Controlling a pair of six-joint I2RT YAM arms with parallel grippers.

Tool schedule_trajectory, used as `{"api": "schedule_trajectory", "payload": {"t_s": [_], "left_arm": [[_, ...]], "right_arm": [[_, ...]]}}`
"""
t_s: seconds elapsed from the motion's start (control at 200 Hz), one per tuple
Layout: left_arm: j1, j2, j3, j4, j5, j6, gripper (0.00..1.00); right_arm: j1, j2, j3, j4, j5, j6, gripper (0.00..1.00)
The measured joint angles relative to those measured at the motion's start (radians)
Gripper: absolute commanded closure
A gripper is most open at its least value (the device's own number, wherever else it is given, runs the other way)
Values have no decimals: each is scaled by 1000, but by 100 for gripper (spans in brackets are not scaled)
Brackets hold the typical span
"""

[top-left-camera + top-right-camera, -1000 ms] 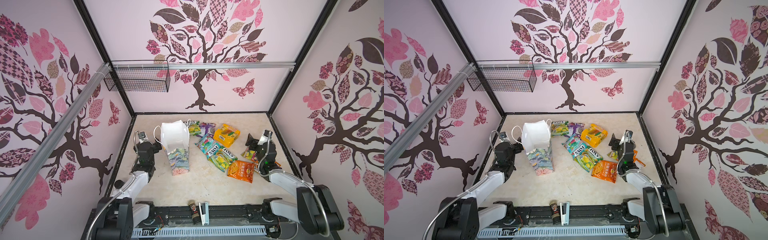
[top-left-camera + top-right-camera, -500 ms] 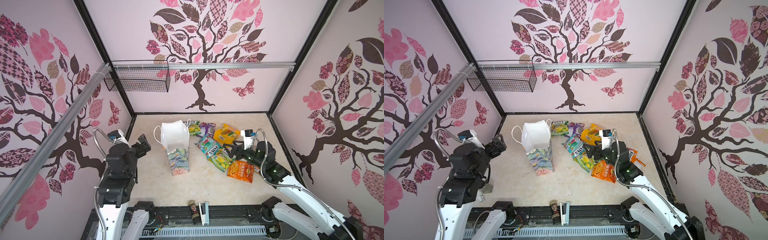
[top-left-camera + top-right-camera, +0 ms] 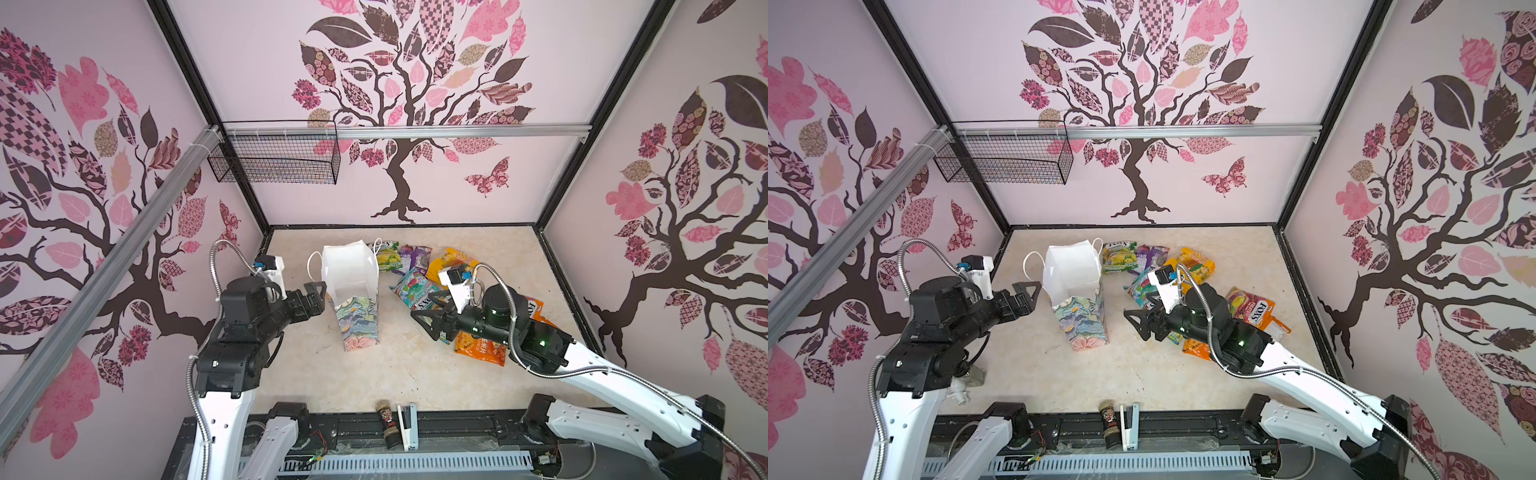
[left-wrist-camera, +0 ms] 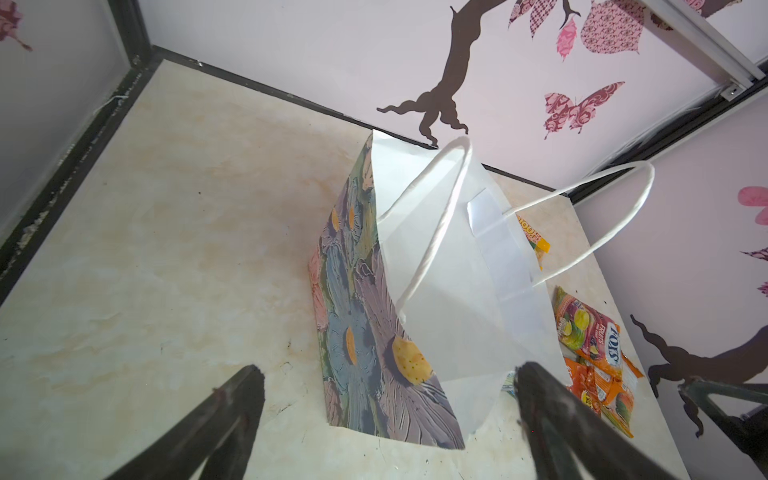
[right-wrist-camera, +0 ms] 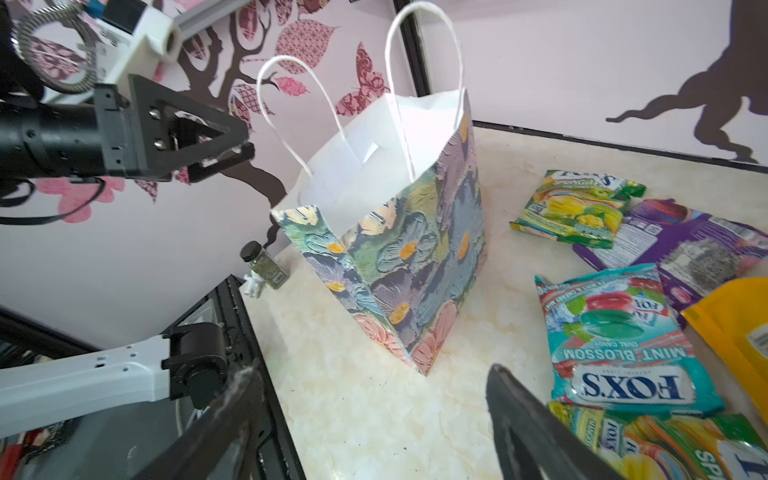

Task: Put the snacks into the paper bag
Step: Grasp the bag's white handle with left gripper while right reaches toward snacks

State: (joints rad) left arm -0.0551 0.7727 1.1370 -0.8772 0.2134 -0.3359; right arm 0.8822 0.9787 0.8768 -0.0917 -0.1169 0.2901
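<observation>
White inside and floral outside, the paper bag (image 3: pixel 351 291) (image 3: pixel 1073 282) stands upright with its mouth open on the counter (image 3: pixel 478 245), between the two arms in both top views. No packet shows inside it.

The left gripper (image 3: pixel 314 297) (image 3: pixel 1026 299) hangs near the bag's rim, fingers apart and empty. The right wrist view shows a clear gap between it (image 5: pixel 216 149) and the bag's cord handles (image 5: pixel 291 104); the top views leave that unclear.

The right gripper (image 3: pixel 424 325) (image 3: pixel 1135 326) is raised over the snacks, fingers apart, holding nothing. Its wrist view frames only bare counter and the bag's foot between the fingers (image 5: pixel 519 407).

The snacks lie to the right of the bag: green-yellow packet (image 3: pixel 388 257), purple packet (image 3: pixel 415 257), teal packet (image 5: pixel 615 345), yellow packet (image 3: pixel 455 259), orange packet (image 3: pixel 480 345). The right arm hides most of a red-orange FOX'S packet (image 3: pixel 1254 309) in one top view; the left wrist view shows it plainly (image 4: pixel 590 328).

A dark spice jar (image 3: pixel 386 424) and a white stapler (image 3: pixel 407 426) sit at the front edge. Only the right wrist view shows a herb jar (image 5: pixel 264 266) clearly.
</observation>
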Motion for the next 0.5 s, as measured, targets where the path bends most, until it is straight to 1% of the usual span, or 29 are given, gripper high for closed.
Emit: {"api": "schedule_trajectory", "payload": {"t_s": [0.055, 0.09, 0.13, 0.145, 0.22, 0.28, 0.385, 0.455, 0.5], "left_arm": [[0, 22, 0, 23, 11, 4, 4], [0, 37, 0, 34, 16, 8, 7], [0, 53, 0, 48, 19, 11, 15], [0, 60, 0, 54, 21, 14, 19], [0, 87, 0, 88, 29, 29, 31], [0, 101, -6, 118, 34, 32, 37], [0, 114, -18, 157, 35, 48, 44], [0, 121, -21, 172, 29, 49, 44], [0, 129, -20, 179, 4, 45, 45]], "right_arm": [[0, 11, -5, -36, 19, 2, 15], [0, 14, -9, -57, 32, 2, 16], [-1, 13, -17, -83, 46, 2, 15], [-1, 12, -19, -93, 51, 2, 16], [-1, 4, -22, -140, 79, 2, 16], [-1, -12, -21, -170, 95, 3, 16], [-1, -48, -16, -225, 118, 10, 16], [-1, -54, -2, -264, 125, 14, 16], [-1, -50, 6, -281, 133, 18, 16]]}}
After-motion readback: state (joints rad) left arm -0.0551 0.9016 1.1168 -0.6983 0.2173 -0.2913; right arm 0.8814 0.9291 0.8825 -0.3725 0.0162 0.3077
